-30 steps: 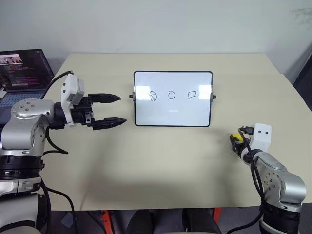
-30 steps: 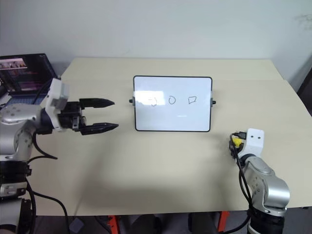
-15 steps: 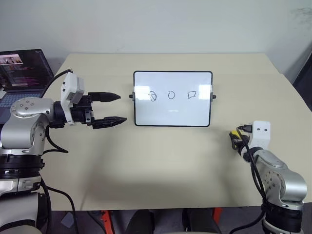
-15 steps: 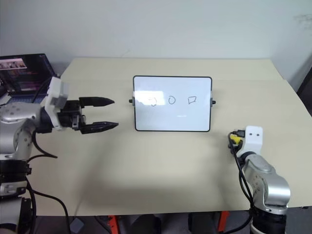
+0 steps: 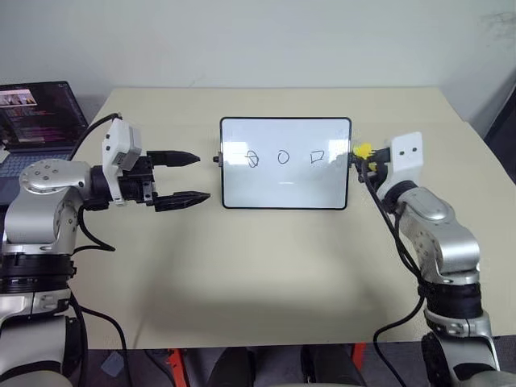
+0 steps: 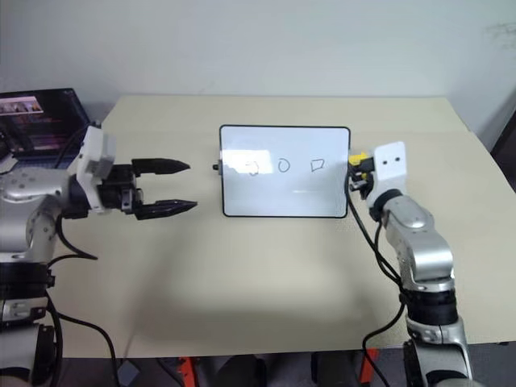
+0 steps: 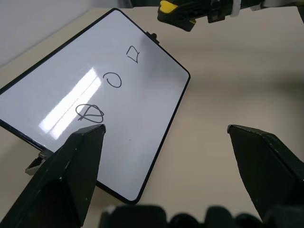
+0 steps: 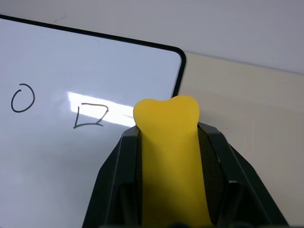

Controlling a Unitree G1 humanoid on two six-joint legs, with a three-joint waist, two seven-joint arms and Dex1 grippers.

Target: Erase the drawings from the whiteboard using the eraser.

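The whiteboard (image 5: 284, 189) stands propped at the table's middle, with the drawings (image 5: 283, 156) in a row across it: a crossed oval, a circle and a rough quadrilateral (image 8: 90, 116). My right gripper (image 5: 360, 153) hovers at the board's right edge, shut on the yellow eraser (image 8: 167, 142), whose tip sits just beside the quadrilateral. To the left of the board my left gripper (image 5: 204, 177) is held open and level, a short gap away, with nothing between its fingers. In the left wrist view the eraser (image 7: 167, 6) shows past the board's far corner.
A laptop (image 5: 40, 117) with a lit screen sits off the table's far left corner. The beige table (image 5: 266, 274) stretches wide in front of the board. A wall stands close behind the table.
My right arm has risen from the table's right front and swung left and forward, carrying the eraser up to the board's right edge. The left arm has kept still.
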